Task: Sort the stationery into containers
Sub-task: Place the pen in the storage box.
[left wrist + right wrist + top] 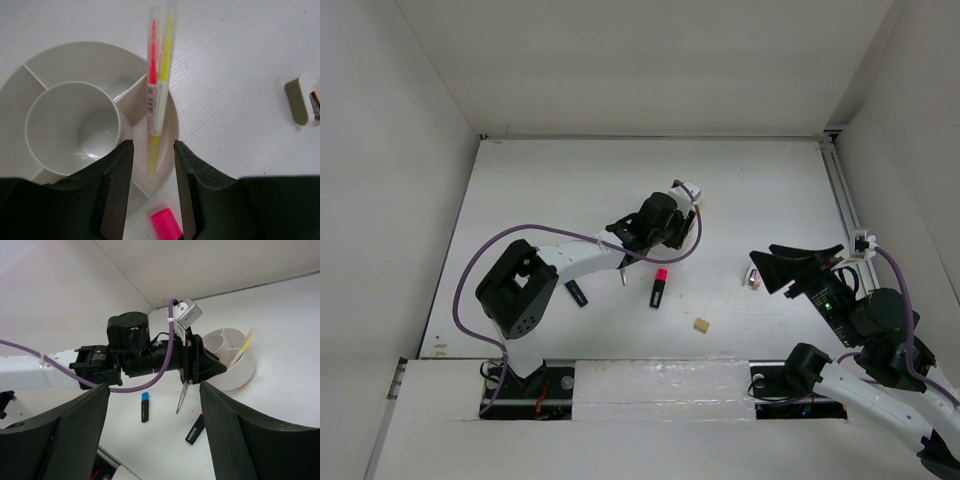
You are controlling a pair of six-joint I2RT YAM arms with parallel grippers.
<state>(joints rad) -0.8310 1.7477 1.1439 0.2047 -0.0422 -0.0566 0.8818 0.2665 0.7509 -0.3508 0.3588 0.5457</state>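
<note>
The white round organiser (75, 60) lies right under my left gripper (152, 145), whose jaws stand apart with nothing between them. A red pen (153, 55) and a yellow pen (166, 55) lean in an outer compartment. The centre cup (72, 125) holds nothing. A pink-capped highlighter (659, 288) lies just below the organiser, a blue-capped one (576, 293) further left. Scissors (622, 272) show their blades from under the left arm. A tan eraser (701, 325) sits near the front. My right gripper (770, 270) hangs open beside a small white and pink item (754, 278).
The left arm (570, 262) stretches across the table's middle with its purple cable (480, 262) looping to the left. White walls close in the table on three sides. A rail (842, 200) runs along the right edge.
</note>
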